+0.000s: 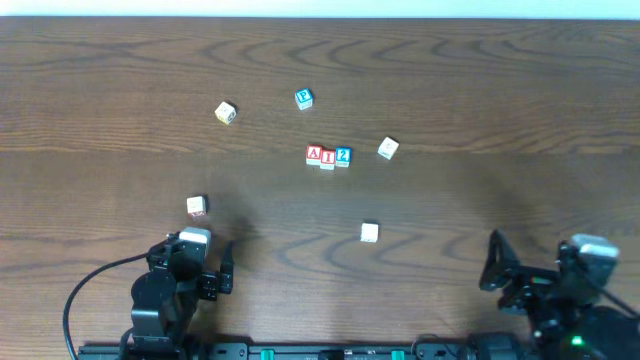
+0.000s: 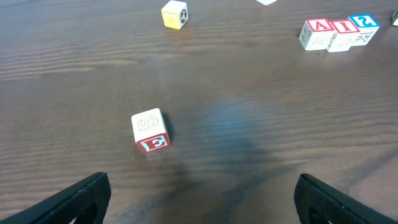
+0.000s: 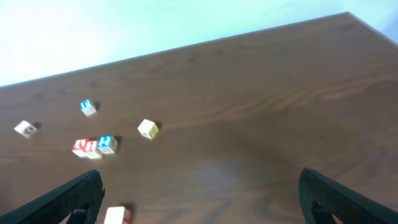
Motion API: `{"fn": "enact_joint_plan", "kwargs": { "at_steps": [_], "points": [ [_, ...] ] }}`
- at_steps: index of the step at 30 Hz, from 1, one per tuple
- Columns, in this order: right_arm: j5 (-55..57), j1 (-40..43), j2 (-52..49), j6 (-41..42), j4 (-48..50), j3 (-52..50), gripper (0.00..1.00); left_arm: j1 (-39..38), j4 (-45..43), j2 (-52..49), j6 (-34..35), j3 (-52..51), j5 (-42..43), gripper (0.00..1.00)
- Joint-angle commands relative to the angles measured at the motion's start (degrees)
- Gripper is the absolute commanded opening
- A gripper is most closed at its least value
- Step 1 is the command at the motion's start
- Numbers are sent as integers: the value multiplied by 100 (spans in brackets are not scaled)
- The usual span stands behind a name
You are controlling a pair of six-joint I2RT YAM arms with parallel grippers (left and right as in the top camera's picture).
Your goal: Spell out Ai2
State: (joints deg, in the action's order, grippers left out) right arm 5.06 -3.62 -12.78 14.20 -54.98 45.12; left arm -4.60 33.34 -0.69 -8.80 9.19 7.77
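Three letter blocks stand touching in a row at the table's middle: a red A block, a red I block and a blue 2 block. The row also shows in the left wrist view, A block, I block, 2 block, and small in the right wrist view. My left gripper is open and empty at the front left, fingers wide apart. My right gripper is open and empty at the front right.
Loose blocks lie around: a yellow one, a blue one, a cream one, a white one and a red-sided one, which sits just ahead of my left gripper.
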Motion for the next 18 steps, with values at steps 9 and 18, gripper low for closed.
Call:
{"fn": "enact_joint_plan", "kwargs": {
  "at_steps": [9, 18],
  "points": [
    [-94, 33, 1246, -96, 774, -2249, 99, 20, -4, 48, 66, -39, 74, 95],
    [-101, 33, 1246, -96, 876, -3224, 99, 20, -4, 48, 66, -39, 74, 95]
  ]
}}
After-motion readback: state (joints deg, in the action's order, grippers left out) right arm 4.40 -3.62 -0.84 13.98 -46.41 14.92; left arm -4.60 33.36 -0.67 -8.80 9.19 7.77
